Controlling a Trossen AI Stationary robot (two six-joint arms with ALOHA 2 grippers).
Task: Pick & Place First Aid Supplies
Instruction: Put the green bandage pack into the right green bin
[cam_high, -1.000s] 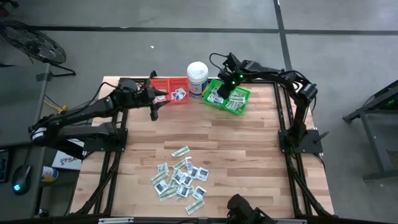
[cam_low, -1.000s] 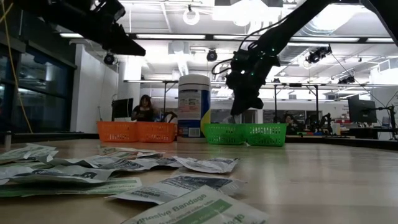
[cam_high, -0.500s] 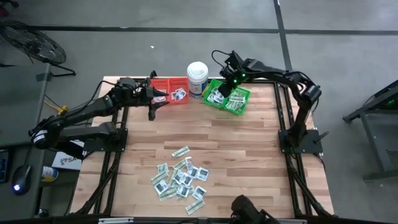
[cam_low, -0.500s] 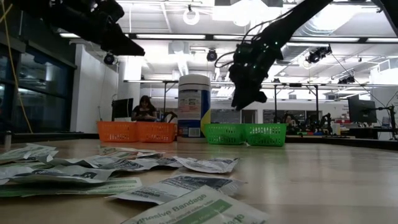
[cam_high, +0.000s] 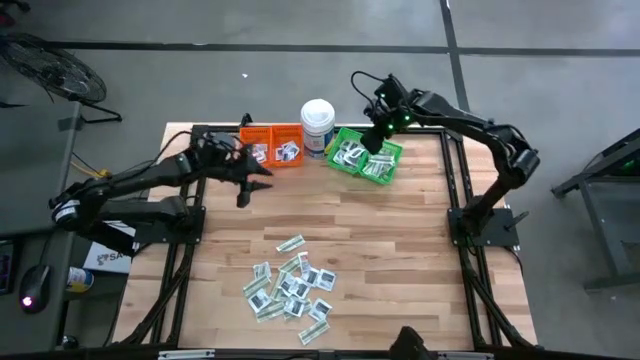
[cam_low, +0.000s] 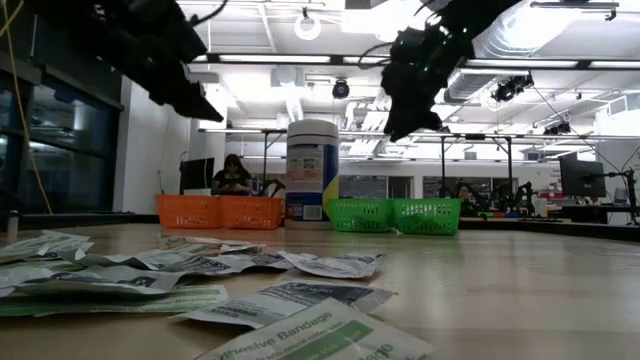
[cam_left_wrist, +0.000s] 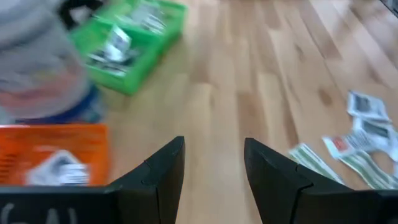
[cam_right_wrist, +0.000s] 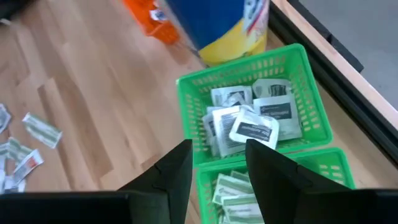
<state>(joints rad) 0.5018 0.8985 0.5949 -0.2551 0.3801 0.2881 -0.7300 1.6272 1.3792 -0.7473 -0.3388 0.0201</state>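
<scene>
Both grippers raised above the bins at the far side of the table, fingers apart and holding nothing.

The right gripper (cam_high: 377, 131) hangs over the green bin (cam_high: 394, 158), which holds white square packets and green-and-white strips. The left gripper (cam_high: 246, 187) hangs just in front of the orange bin (cam_high: 262, 134), over bare wood. The loose packets (cam_high: 290, 284) lie in a heap near the table's (cam_high: 400, 240) front edge, well apart from both grippers. A white tub (cam_high: 318, 124) stands between the bins.

Behind my table (cam_high: 400, 240): grey floor (cam_high: 300, 70), ceiling lights (cam_low: 308, 24), dark windows (cam_low: 60, 150), seated person (cam_low: 232, 174).
</scene>
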